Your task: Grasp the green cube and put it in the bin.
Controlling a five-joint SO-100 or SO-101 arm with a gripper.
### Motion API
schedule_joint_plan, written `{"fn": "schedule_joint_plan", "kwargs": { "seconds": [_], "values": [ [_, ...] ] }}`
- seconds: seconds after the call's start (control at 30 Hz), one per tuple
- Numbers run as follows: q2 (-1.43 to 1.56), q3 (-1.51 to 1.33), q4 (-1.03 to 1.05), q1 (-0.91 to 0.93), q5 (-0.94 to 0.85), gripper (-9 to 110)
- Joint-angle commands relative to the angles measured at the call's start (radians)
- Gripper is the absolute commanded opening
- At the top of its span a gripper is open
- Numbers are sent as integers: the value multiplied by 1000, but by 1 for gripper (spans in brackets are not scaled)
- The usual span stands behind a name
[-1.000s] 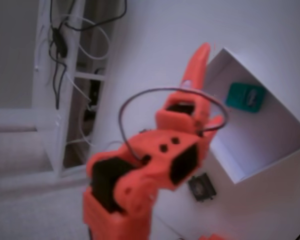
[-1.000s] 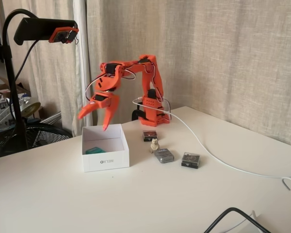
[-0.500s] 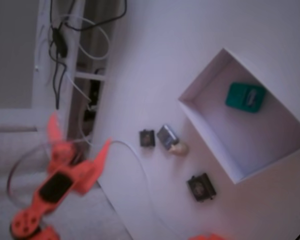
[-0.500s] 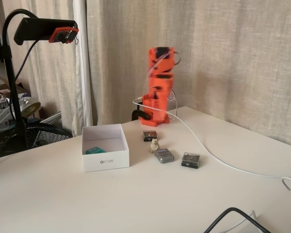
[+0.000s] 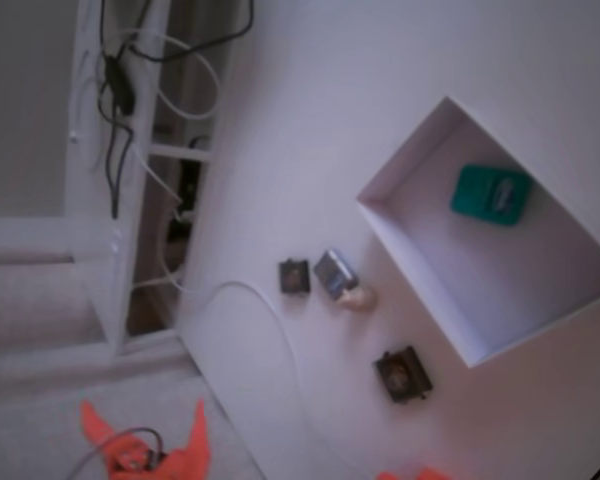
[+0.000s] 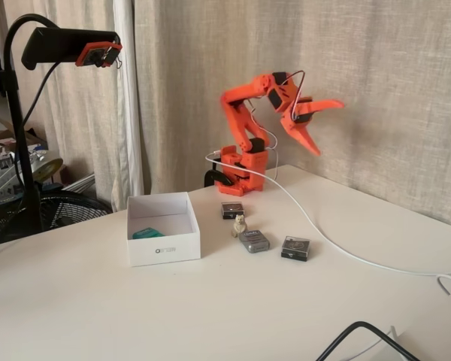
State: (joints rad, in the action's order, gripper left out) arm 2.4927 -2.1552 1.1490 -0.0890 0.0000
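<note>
Green cube (image 5: pixel 491 194) lies flat inside the bin (image 6: pixel 164 247) at the table's left in the side-on fixed view, while the orange arm (image 6: pixel 248 120), folded high above its base at the far edge, holds its gripper (image 6: pixel 323 126) spread and empty, pointing right.

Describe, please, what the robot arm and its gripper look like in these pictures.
The arm is bright orange plastic with chunky jointed segments and black motor blocks set in them. The gripper has two tapering, pointed orange fingers. A thin dark cable loops near the wrist, and a white cable trails from the base across the table.
</note>
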Motion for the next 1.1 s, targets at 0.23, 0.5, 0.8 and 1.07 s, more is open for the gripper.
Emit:
{"fn": "schedule_joint_plan", "kwargs": {
  "seconds": [0.23, 0.5, 0.8, 1.07],
  "values": [
    [594, -471, 25, -100, -3, 59],
    [816, -640, 144, -78, -3, 59],
    [816, -744, 202, -72, -8, 33],
    [816, -787, 186, -94, -25, -8]
  ]
}}
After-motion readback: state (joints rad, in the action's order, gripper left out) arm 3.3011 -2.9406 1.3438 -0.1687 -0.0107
